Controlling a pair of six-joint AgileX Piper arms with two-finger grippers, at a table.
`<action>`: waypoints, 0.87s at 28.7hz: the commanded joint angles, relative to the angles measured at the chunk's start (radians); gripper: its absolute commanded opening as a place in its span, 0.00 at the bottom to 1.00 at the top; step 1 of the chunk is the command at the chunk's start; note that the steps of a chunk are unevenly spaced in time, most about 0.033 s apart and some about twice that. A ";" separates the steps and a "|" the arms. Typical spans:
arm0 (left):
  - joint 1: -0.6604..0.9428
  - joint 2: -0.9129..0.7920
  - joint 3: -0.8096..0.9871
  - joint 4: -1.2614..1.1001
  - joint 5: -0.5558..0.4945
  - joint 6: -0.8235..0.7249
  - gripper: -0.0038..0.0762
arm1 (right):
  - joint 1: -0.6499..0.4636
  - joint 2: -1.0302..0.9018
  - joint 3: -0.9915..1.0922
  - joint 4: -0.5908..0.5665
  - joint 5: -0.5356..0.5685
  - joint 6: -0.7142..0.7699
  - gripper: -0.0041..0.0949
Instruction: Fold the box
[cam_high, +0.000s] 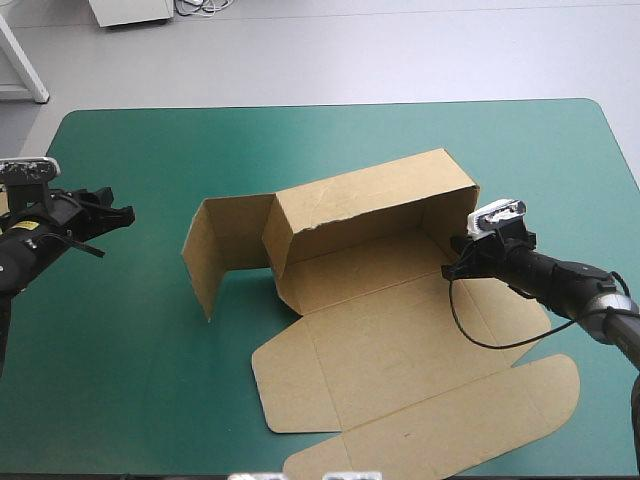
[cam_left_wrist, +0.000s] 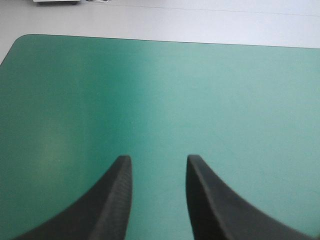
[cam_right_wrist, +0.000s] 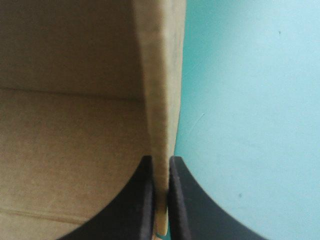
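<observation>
the box (cam_high: 370, 310) sits mid-table on the teal-green cover (cam_high: 130, 380), back and side walls up, lid flat toward the near edge. i see my right gripper (cam_right_wrist: 161, 161) pinched on its right wall. my left gripper (cam_left_wrist: 158, 162) hangs spread over bare cover, well apart.

A robotics laboratory is indicated. A table (cam_high: 330, 135) with a teal-green cover is flanked by the left arm (cam_high: 45, 235) and the right arm (cam_high: 560, 275), the box (cam_high: 400, 330) set on it. Beyond, a pale grey floor (cam_high: 400, 50), a white cabinet base (cam_high: 130, 10) with loose cables (cam_high: 205, 8) and a white frame leg (cam_high: 22, 60) are noted.
</observation>
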 joint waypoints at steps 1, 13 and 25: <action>0.000 -0.015 -0.025 -0.035 -0.042 0.000 0.36 | 0.001 -0.032 -0.068 -0.059 0.030 0.177 0.03; 0.000 -0.015 -0.025 -0.037 -0.042 0.000 0.35 | 0.001 -0.032 -0.357 -0.906 0.212 1.108 0.03; 0.000 -0.015 -0.025 -0.047 -0.014 0.000 0.35 | 0.001 -0.008 -0.688 -1.240 0.616 1.548 0.03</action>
